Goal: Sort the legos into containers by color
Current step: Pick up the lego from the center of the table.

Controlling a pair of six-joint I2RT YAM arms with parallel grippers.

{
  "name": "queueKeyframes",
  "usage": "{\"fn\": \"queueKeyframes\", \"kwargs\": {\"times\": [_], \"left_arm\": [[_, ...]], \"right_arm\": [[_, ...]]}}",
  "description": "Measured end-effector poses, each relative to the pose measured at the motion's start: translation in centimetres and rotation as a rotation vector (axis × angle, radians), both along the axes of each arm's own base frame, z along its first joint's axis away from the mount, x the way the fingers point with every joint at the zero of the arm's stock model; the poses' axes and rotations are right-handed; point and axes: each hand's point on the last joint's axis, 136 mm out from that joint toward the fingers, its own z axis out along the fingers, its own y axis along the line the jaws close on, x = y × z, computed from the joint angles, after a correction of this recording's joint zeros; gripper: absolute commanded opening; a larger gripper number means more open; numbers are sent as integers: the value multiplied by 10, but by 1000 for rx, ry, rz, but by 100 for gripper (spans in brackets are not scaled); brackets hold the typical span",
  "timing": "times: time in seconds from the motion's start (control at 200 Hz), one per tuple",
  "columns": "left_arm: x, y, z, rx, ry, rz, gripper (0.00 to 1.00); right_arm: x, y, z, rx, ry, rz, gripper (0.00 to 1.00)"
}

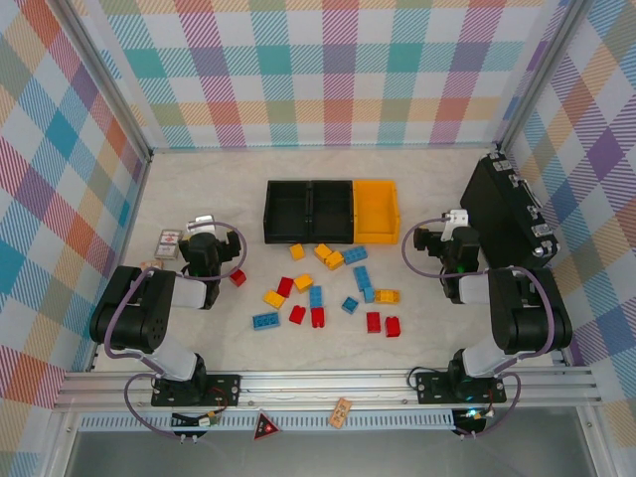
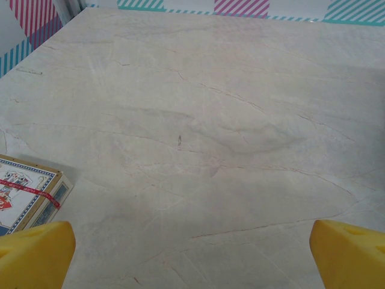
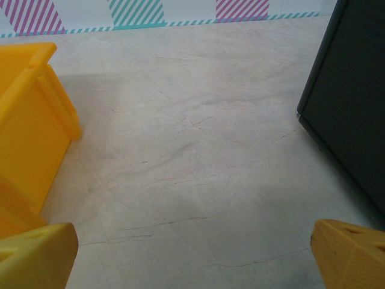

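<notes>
Red, yellow and blue legos (image 1: pixel 323 288) lie loose on the counter (image 1: pixel 199 189) at centre frame, just below the three bins (image 1: pixel 310 237). My left pincer (image 1: pixel 204 234) and right pincer (image 1: pixel 447 234) are spread, empty. I'd take the near red brick (image 1: pixel 238 277) first, straddling it squarely.

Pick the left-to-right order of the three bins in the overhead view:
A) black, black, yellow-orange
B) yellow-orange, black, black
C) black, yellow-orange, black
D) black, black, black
A: the left black bin and the middle black bin stand side by side, with the yellow-orange bin at the right end of the row.
</notes>
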Motion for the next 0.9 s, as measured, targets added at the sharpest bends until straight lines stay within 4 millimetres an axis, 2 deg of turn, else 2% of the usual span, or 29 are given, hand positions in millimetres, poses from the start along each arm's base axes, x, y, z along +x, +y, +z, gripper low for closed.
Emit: {"fn": "queueKeyframes", "kwargs": {"times": [0.74, 0.815, 0.9], "left_arm": [[-1, 0, -1, 1, 13, -1, 100], [0, -1, 1, 3, 39, -4, 100], [7, -2, 15, 2, 38, -9, 100]], "right_arm": [[-2, -1, 0, -1, 10, -8, 99], [-4, -1, 4, -1, 26, -9, 99], [-2, -2, 21, -2, 23, -12, 99]]}}
